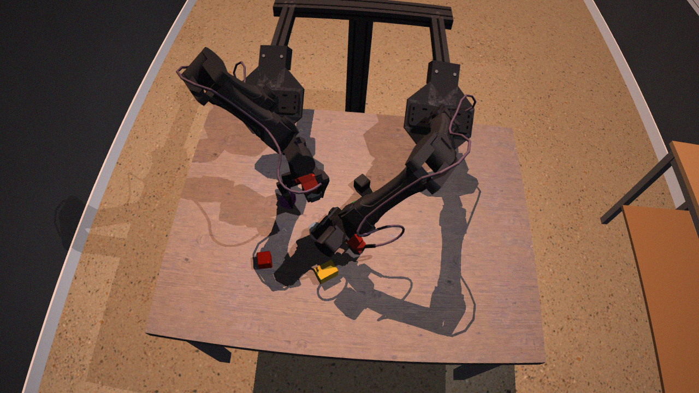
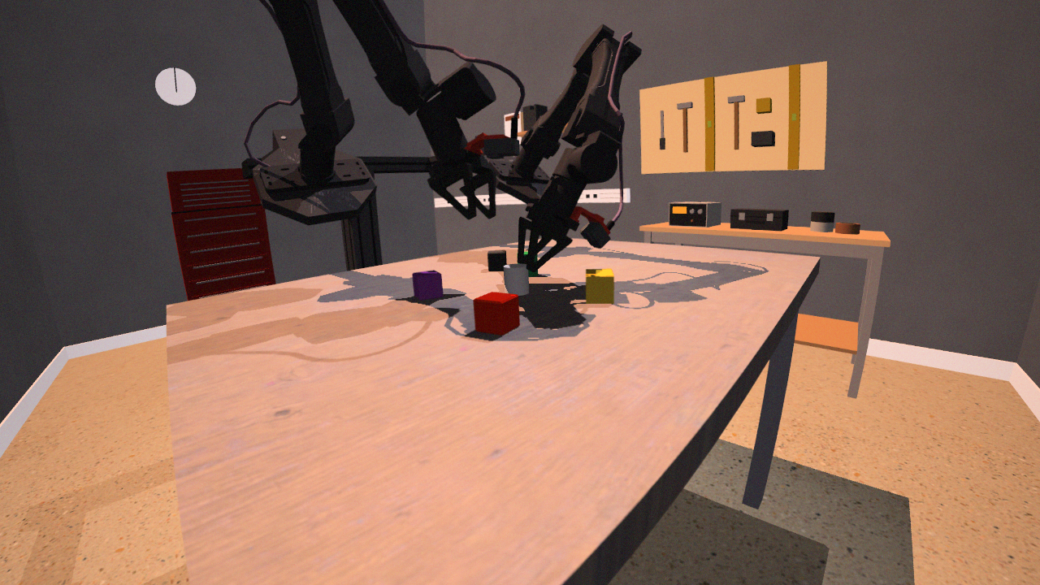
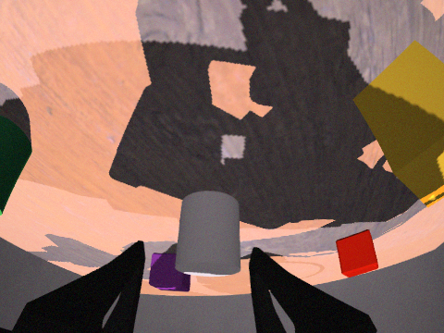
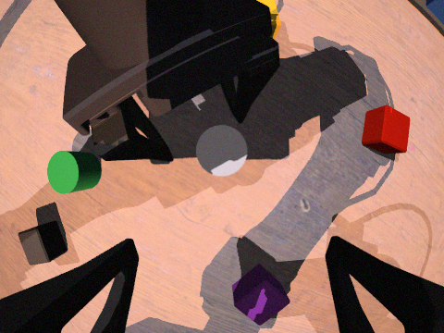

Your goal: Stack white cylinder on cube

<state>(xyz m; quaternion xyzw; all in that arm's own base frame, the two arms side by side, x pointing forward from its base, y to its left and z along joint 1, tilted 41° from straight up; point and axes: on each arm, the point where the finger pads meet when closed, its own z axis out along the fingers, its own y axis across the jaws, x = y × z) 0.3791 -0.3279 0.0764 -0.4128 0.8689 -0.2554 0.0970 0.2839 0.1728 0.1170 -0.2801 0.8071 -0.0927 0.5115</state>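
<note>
Cylinder, white, stood upright on the worktop, and you had not yet lifted it. Closest to it was your left gripper, tilted, its jaws part-way open with nothing gripped. Your left wrist view lined the cylinder up with the gap, but the right wrist view put the fingertips just beside it rather than around it. You could not tell whether they touched.

Farther out you had the green cylinder, and beyond that the black cube, its top bare and apart from the white piece. Your yellow block, red cube and purple cube lay around on other sides. Your right gripper hung above the worktop near the purple cube, jaws wide open and empty.

You were, by all appearances, at the approach, before any grasp. Your next move called for bringing the left jaws level with the cylinder and astride it, then closing them squarely; a slanted push could have tipped it. After that you would have needed enough lift to pass over the green cylinder, and an upright, centred release on the cube.
</note>
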